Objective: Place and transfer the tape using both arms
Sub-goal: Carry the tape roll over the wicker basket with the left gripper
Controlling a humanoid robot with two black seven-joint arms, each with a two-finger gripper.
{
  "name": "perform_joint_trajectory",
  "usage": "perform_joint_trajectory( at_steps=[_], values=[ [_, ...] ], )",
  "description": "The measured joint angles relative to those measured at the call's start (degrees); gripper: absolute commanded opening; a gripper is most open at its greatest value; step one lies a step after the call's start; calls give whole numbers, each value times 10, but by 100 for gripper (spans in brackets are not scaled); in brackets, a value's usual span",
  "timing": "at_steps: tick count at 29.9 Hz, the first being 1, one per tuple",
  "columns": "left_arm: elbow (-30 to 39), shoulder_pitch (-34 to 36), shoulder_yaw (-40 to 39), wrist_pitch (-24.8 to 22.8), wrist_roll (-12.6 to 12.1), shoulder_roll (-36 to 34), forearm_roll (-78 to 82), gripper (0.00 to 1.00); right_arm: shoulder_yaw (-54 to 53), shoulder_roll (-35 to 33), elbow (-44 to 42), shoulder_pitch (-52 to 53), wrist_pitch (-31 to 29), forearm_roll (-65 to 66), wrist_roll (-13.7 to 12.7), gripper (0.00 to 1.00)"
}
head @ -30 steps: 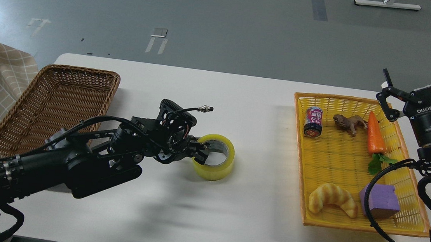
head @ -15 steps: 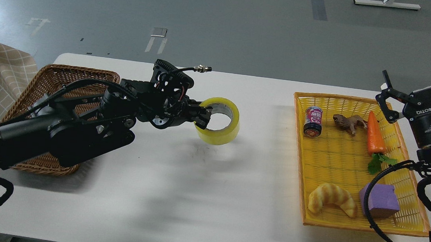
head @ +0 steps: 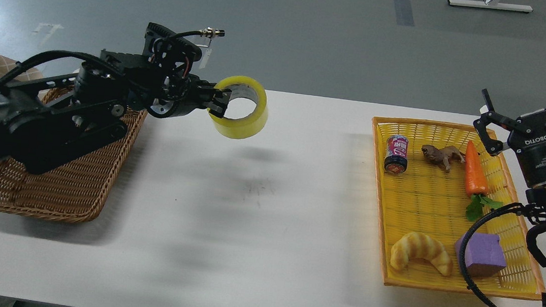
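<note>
The tape (head: 249, 119), a thick yellow translucent roll with a grey core, hangs in the air above the far middle-left of the white table (head: 248, 210). My left gripper (head: 219, 103) is shut on the roll's left wall, one finger inside the ring. The left arm comes in from the left over the brown basket. My right gripper (head: 529, 109) is open and empty, fingers spread, raised at the far right edge beside the yellow tray.
A brown wicker basket (head: 67, 190) stands at the left, under my left arm. A yellow tray (head: 427, 196) at the right holds a can (head: 397, 153), a toy animal (head: 442, 155), a carrot (head: 476, 170), a croissant toy (head: 421, 251) and a purple block (head: 483, 254).
My left gripper has lifted the tape off the table and carried it up and to the left, toward the basket. The right arm has barely moved.
</note>
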State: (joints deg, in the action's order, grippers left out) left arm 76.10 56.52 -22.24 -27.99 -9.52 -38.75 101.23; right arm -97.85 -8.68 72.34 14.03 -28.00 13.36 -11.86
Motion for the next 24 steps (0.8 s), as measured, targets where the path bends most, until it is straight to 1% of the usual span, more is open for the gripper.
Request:
perform_joint_trajectory(
  at_steps=[3, 8, 15, 24],
  values=[
    [-1, -1, 0, 0, 6, -36, -7, 0, 2, 6, 0, 2, 0, 0, 0, 100],
    [-1, -3, 2, 0, 9, -90, -20, 0, 4, 13, 0, 4, 0, 0, -2, 100],
    [-5, -21, 9, 0, 19, -161, -21, 0, 5, 18, -1, 6, 0, 0, -3, 100],
    [-9, -67, 10, 0, 31, -217, -32, 0, 15, 29, -1, 7, 0, 0, -4, 100]
  ],
)
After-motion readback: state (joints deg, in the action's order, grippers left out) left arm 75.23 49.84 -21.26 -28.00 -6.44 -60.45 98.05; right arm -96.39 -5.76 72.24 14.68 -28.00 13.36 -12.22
